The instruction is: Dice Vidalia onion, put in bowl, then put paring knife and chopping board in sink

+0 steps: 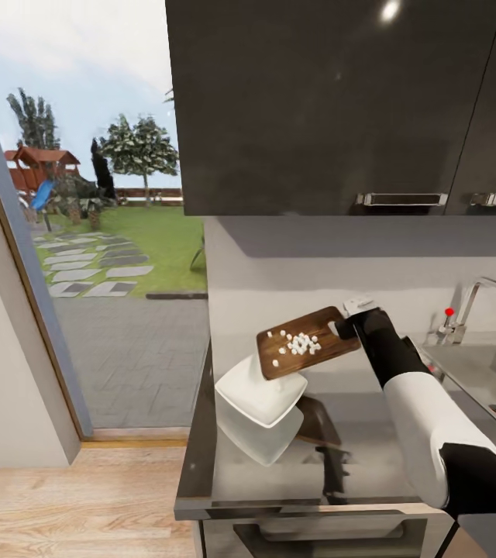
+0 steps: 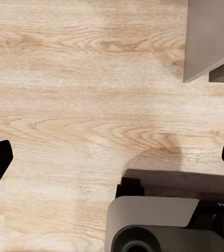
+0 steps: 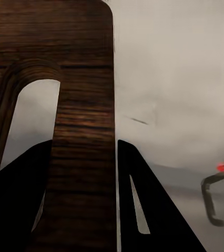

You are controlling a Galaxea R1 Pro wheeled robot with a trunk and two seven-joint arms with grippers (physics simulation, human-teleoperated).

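Many white onion dice sit on the chopping board, clenched by the right tool over the bowl.

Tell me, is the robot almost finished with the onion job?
About halfway. Done: the onion is diced; white pieces lie on the chopping board. In hand: the right gripper holds the board by its handle end, lifted and tilted above the bowl on the countertop. Left: tip the pieces in, then put the board in the sink, where the knife already lies.
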